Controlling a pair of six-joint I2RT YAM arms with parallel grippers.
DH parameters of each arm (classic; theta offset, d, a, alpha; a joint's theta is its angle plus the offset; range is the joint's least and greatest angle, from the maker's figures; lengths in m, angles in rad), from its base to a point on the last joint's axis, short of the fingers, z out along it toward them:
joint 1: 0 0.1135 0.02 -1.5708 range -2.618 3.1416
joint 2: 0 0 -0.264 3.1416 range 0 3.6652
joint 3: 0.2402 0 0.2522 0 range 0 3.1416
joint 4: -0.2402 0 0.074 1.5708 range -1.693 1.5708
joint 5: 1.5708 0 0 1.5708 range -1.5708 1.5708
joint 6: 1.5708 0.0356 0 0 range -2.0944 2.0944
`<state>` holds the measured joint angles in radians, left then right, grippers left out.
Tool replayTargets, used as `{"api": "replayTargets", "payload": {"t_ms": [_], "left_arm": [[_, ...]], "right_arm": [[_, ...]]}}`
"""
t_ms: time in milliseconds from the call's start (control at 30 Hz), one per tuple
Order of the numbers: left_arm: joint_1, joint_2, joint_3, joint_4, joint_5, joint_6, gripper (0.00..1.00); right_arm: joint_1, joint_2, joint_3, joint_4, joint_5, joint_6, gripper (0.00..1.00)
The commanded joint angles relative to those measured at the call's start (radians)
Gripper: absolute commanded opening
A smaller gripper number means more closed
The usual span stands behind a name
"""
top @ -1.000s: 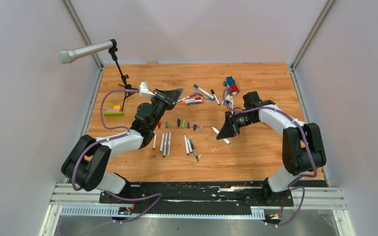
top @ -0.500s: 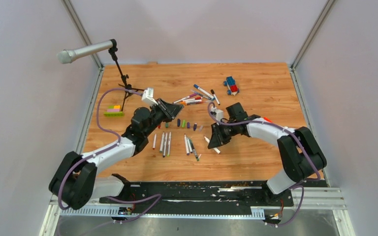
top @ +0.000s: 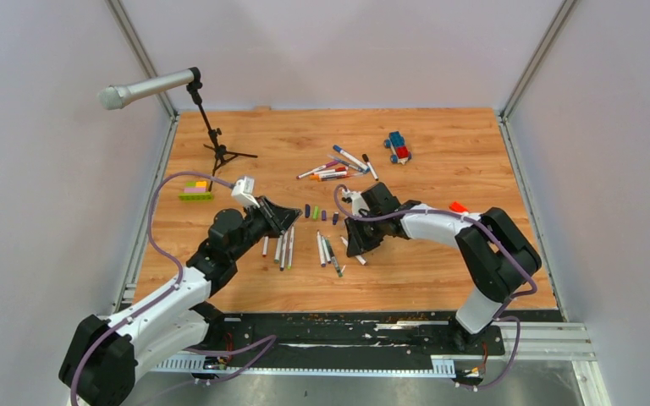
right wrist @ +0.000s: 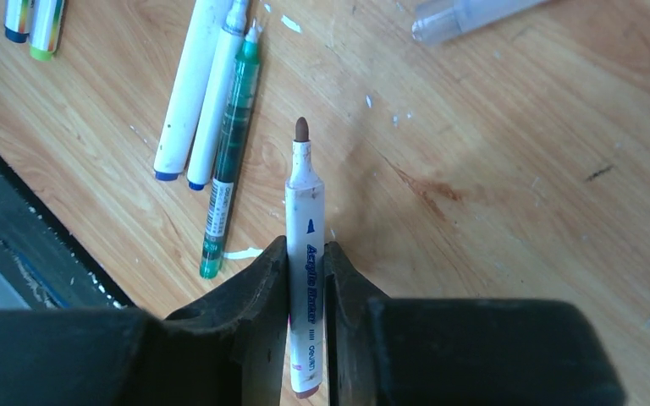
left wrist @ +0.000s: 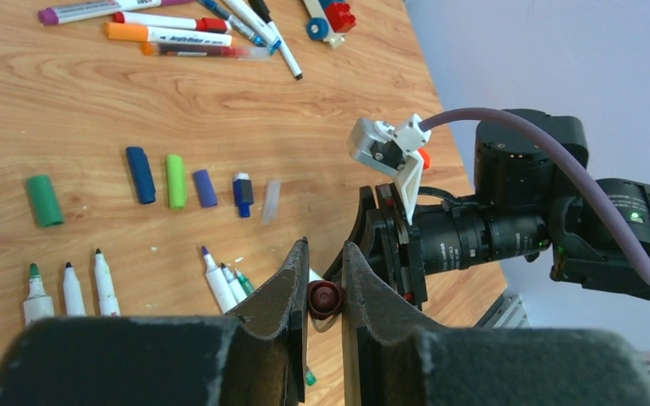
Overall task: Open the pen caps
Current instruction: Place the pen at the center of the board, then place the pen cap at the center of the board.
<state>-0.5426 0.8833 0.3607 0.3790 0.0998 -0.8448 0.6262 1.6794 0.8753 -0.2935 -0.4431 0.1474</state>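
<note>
Right tool [right wrist: 305, 250] gripping pen [right wrist: 305, 190], scuffed wooden table [top: 474, 135], grey walls [top: 347, 51]

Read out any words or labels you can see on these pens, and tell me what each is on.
"Acrylic Marker": blue print on the white pen in the right gripper.
Smaller print near that pen's rear end: too small to read.
Label on the green pen: too small.
Print on the orange-capped pen, left wrist view: blurred.

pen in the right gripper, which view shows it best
Right wrist: the pen fills the centre, brown tip bare, clamped in the right gripper. Top external shows only a tiny white sliver under that gripper; left wrist doesn't clearly show it.
</note>
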Motion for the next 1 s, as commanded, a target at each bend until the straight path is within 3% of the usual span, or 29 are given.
{"api": "replayTargets", "payload": {"t_ms": [0, 167, 433, 667, 833, 967], "left_arm": [[-0.003, -0.004, 0.010, -0.018, 0.008, 0.033, 0.00], [-0.003, 0.017, 0.022, -0.016, 0.030, 0.030, 0.00], [-0.050, 0.083, 0.060, -0.009, 0.039, 0.045, 0.00], [-0.144, 0.237, 0.142, 0.025, 0.022, 0.066, 0.00], [-0.181, 0.359, 0.216, 0.038, 0.023, 0.075, 0.01], [-0.210, 0.465, 0.300, 0.024, 0.025, 0.098, 0.01]], "right_arm": [[0.026, 0.027, 0.040, -0.001, 0.169, -0.033, 0.22], [0.033, 0.045, 0.047, -0.022, 0.213, -0.058, 0.27], [0.033, 0.062, 0.071, -0.057, 0.209, -0.093, 0.28], [0.010, -0.078, 0.087, -0.089, 0.112, -0.209, 0.34], [-0.131, -0.143, 0.106, -0.159, -0.095, -0.315, 0.35], [-0.279, -0.126, 0.196, -0.391, -0.309, -0.639, 0.34]]}}
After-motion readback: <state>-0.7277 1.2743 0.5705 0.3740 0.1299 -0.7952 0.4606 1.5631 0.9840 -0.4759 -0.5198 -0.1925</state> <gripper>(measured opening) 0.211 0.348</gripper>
